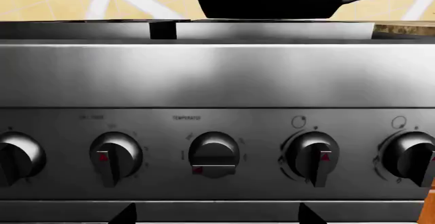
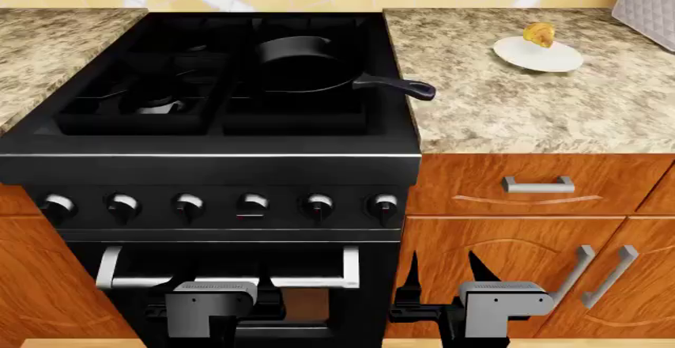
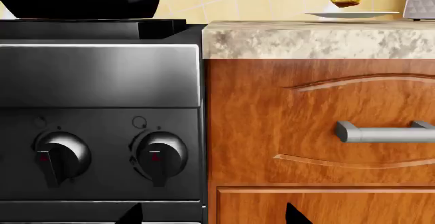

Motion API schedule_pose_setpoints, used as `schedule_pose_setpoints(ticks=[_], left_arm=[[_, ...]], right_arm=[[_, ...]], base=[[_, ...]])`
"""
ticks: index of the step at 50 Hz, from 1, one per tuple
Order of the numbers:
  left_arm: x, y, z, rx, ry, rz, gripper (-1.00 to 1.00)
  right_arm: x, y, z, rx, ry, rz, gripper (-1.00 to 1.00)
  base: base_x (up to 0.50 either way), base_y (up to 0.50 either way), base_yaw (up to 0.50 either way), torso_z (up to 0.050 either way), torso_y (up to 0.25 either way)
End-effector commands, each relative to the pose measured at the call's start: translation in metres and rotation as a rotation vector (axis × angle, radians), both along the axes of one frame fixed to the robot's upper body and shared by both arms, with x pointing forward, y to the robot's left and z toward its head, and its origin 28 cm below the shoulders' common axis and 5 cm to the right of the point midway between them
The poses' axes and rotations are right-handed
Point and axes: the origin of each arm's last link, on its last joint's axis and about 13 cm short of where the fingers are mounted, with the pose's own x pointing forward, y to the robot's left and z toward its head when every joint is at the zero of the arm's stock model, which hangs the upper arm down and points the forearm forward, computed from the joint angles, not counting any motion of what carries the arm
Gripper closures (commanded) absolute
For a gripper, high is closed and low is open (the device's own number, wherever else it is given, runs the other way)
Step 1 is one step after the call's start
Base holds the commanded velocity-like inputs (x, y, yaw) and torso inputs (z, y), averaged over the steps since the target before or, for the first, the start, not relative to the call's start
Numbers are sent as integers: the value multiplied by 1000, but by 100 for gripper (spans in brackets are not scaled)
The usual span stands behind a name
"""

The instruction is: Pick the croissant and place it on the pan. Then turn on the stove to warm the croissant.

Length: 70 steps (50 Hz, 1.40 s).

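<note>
Both arms low at the oven front, nothing picked up.

The small golden-brown croissant (image 2: 539, 34) sits on one round white plate (image 2: 538, 55) on the granite countertop (image 2: 527, 111), well apart from the single black cast-iron pan (image 2: 300, 67) on the black gas stove (image 2: 211, 166). Right gripper (image 2: 441, 273) fingers spread, empty; left gripper (image 2: 211, 304): empty. Six knobs invite turning the wrong burner.

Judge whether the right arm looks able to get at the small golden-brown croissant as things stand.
Probably yes: the golden-brown croissant sits exposed on the round white plate, nothing around it. But the right end effector hangs low before the cabinets and must rise above the counter edge.
</note>
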Motion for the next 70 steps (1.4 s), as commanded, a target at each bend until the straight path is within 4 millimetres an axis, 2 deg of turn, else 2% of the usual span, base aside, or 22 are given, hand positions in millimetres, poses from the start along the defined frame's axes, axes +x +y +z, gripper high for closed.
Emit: schedule_pose_setpoints(ticks=[1,11,45,53,70], left_arm=[[1,1,-1,22,-7,20,-100],[0,1,1,32,-41,20,-100],[0,1,-1,37,-37,16,-100],[0,2,0,43,-48,31,-100],[0,1,-3,51,-30,32,-100]], right_arm=[[0,0,0,3,-2,-3,-100],[-1,0,0,4,-13,0,-100],[0,-1,-3,-11,-9,-5,-100],[0,0,-2,-17,-14,11,-100],[1,-1,-3,-16,-17,8,-100]], base=[[0,0,0,0,0],[0,0,0,0,0],[0,-496,0,0,0],[0,-30,0,0,0],[0,0,0,49,0]])
